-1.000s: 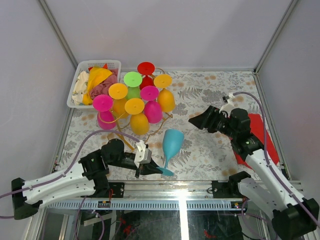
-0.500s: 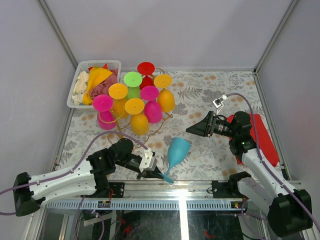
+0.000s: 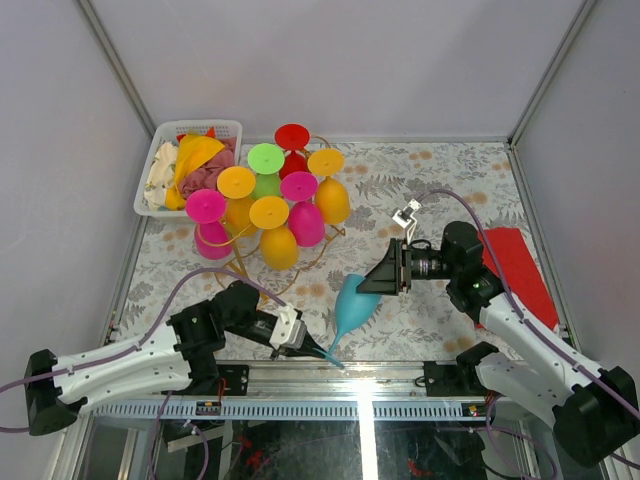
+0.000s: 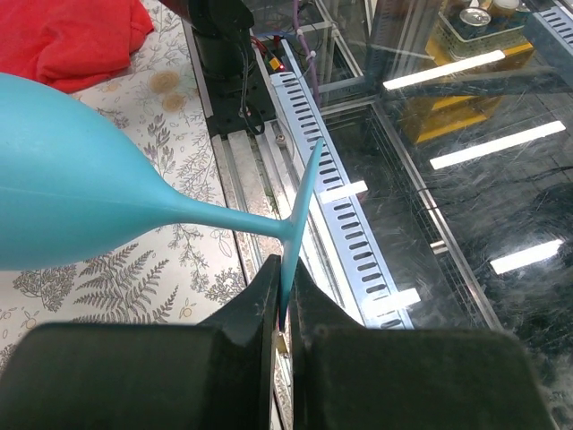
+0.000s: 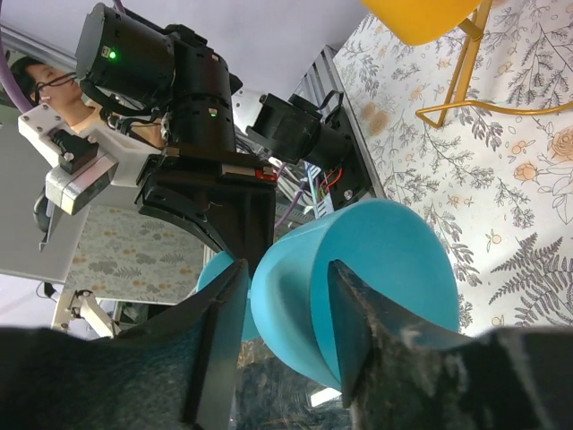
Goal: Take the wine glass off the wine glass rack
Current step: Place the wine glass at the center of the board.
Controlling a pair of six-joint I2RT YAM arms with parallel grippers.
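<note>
The main part of the job looks done: the teal wine glass [image 3: 352, 300] is already clear of the gold wine glass rack [image 3: 250, 275], touching none of its wires, while the other glasses [image 3: 280, 245], in orange, pink, green and red, hang on the rails; what is left, by my reading, is a handover or a setting-down, since the glass is carried slantwise over the table [image 3: 430, 170] rather than stood on it. The left pincer [image 3: 300, 343] is clamped on the thin edge of the glass's foot, its jaws pressed together with the disc caught edgewise between them; from that grip the stem runs sideways and up, and the bowl lies off to the pincer's left side. The right pincer [image 3: 375, 283] meets the bowl from the opposite end; in its wrist view the mouth of the glass faces it, and its jaws stand apart astride the rim wall, one finger outside the bowl and the other in front of the mouth, seemingly inside it; whether they are pressing on the wall yet I cannot tell. The rack stands beyond both pincers, well apart from the left one and off to the side of the right; a red cloth [image 3: 515, 265] lies behind the right pincer's wrist.
</note>
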